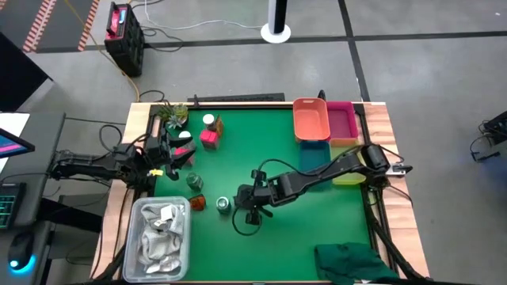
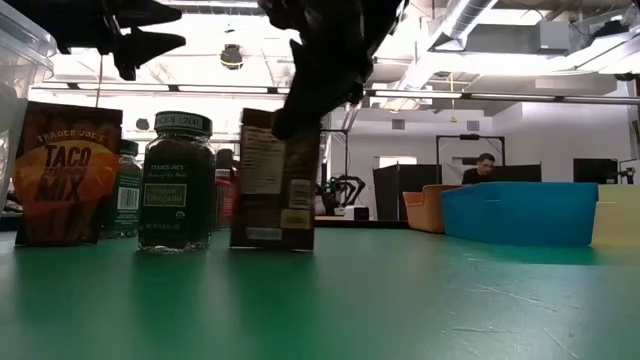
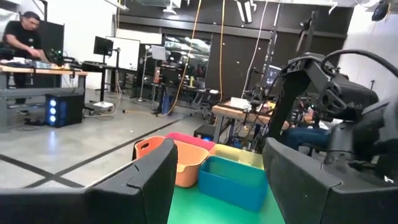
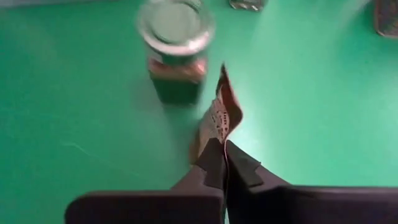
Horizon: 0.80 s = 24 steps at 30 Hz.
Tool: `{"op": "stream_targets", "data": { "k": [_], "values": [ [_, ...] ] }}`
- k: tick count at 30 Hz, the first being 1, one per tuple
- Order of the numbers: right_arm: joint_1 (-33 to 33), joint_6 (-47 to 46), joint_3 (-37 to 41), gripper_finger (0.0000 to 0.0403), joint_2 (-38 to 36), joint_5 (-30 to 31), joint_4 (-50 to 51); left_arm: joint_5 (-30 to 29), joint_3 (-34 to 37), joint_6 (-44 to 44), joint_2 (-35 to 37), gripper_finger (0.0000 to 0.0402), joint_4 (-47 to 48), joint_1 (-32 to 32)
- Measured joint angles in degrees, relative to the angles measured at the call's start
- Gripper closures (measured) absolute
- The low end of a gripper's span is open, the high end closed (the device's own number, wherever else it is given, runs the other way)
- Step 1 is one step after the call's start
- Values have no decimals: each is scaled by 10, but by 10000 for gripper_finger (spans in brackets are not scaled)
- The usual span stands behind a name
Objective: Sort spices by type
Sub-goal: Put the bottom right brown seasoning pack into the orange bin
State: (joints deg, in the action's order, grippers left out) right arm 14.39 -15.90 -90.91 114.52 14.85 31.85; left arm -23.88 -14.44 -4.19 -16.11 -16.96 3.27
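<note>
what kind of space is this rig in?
Likely an open robotics lab or workshop: exposed ceiling ducts, workbenches with monitors, a person at a desk beyond the green table.

Brown packet (image 2: pixel 277 180), orange-lettered taco mix packet (image 2: pixel 64 172), green table (image 1: pixel 317 206).

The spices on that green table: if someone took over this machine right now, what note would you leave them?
Right gripper: shut on the top edge of a brown packet, mid-table beside a green-labelled jar.
Left gripper: open, holding nothing, waiting at the table's left side.
Spices: a taco mix packet stands next to the jar; a pink-red box and a white-capped jar sit at the far left near the plant.
Bins: at the far right; no spices visible in them.
Done: the packet is gripped.
Left: carry it to a bin, then sort the rest.
</note>
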Motion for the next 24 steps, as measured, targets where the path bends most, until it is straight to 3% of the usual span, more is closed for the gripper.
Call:
{"op": "stream_targets", "data": {
  "k": [6,24],
  "values": [
    [-19,19,0,387,-19,6,60,1,0,-1,0,175,2,0],
    [-72,49,1,386,-130,123,210,-9,0,6,0,175,17,0]
  ]
}}
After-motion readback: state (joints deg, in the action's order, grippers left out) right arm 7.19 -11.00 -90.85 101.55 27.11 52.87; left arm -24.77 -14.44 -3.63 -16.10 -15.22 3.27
